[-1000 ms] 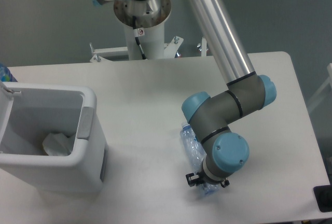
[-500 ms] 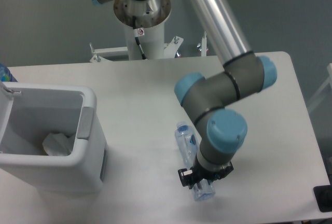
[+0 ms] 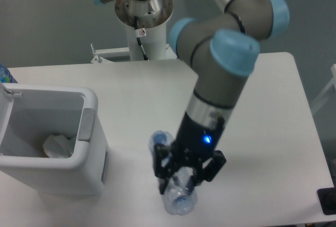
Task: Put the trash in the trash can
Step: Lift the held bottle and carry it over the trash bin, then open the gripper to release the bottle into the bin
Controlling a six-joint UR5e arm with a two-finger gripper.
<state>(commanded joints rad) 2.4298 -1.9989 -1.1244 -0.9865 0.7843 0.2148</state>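
- The trash can (image 3: 89, 132) stands at the tabletop's (image 3: 273, 95) left edge, lid swung back, so its mouth is open to a drop from above.
- 1 piece of trash, the crumpled wrapper (image 3: 56, 146), already lies inside on its floor.
- Near the front edge, the tool (image 3: 185, 177) is closed around the bottle (image 3: 177, 198), fingers clamped across its body, 1 end pointing toward the camera; it looks lifted off the tabletop, likely for carrying left to the can.

We saw soft, even overhead light; the white bench (image 3: 131, 90) showed faint shadows, and the near black fingers (image 3: 185, 177) looked slightly blurred.
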